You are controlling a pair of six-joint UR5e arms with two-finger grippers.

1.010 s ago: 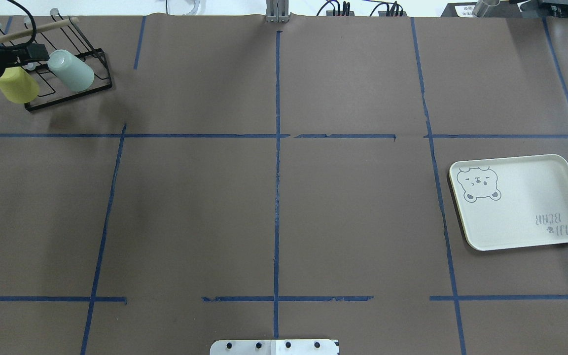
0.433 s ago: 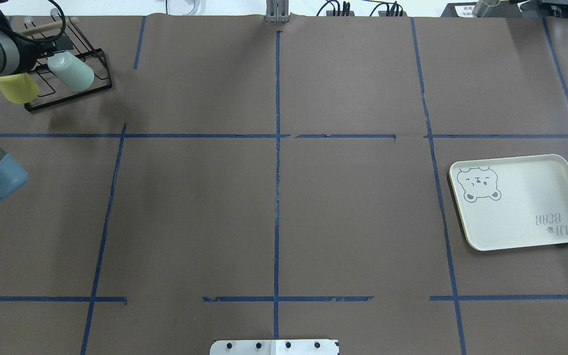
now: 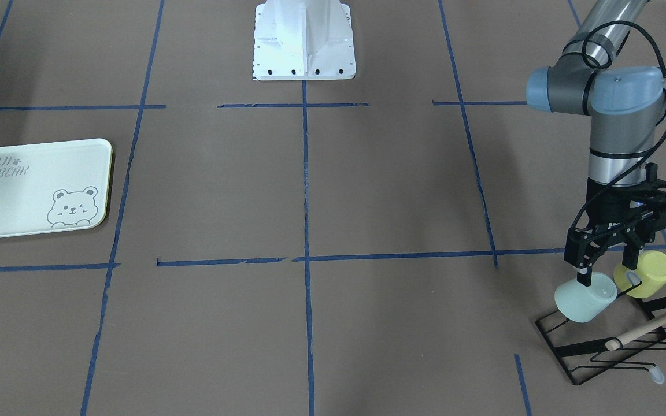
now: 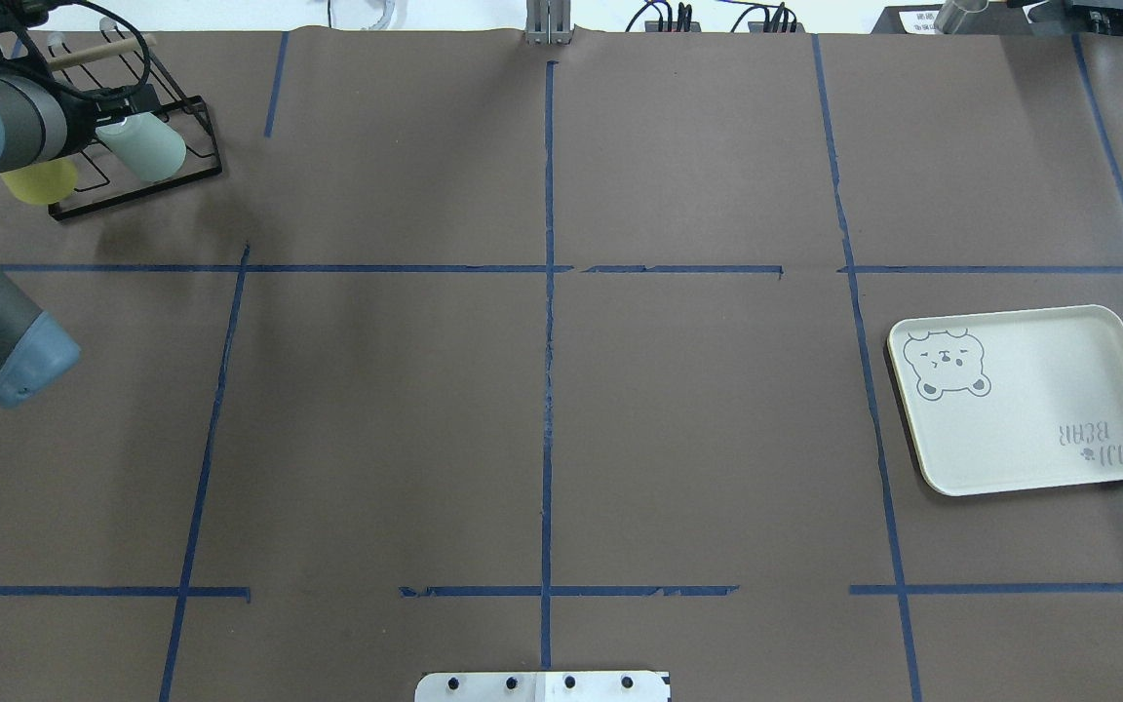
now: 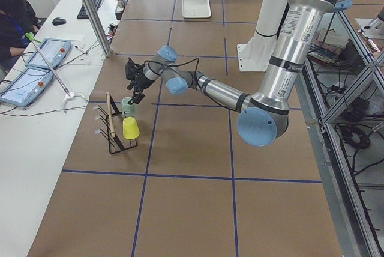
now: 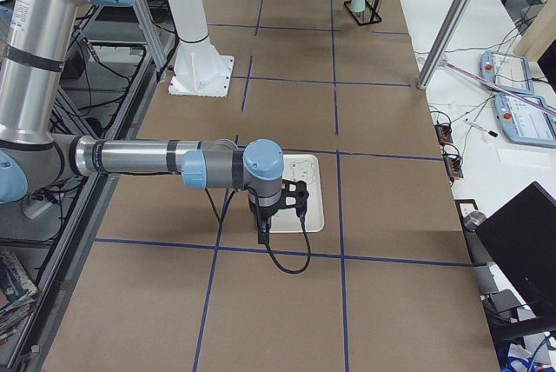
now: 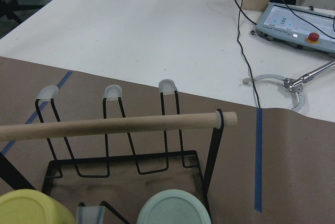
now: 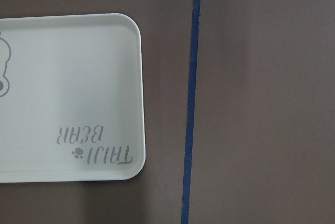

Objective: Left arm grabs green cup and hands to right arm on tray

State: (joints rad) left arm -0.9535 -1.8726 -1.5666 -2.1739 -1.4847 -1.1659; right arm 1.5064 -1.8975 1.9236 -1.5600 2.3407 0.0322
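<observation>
The green cup (image 3: 584, 299) hangs tilted on a peg of the black wire rack (image 3: 599, 346), next to the yellow cup (image 3: 648, 273). It also shows in the overhead view (image 4: 147, 148), in the left-side view (image 5: 128, 107) and at the bottom of the left wrist view (image 7: 172, 211). My left gripper (image 3: 607, 277) is open just above it. One finger is at the cup's upper end, the other between the two cups. The tray (image 4: 1029, 400) lies at the far right, bare. My right gripper (image 6: 263, 233) hovers by the tray (image 6: 306, 188); it is open.
A wooden dowel (image 7: 115, 124) runs along the top of the rack, just beyond the cups. The rack (image 4: 137, 180) stands in the far left corner of the brown, blue-taped table. The robot's white base (image 3: 304, 40) stands at the near middle edge.
My left arm has swung further in over the rack, and its gripper has moved right from above the yellow cup to above the green cup. The cups and tray have not moved.
</observation>
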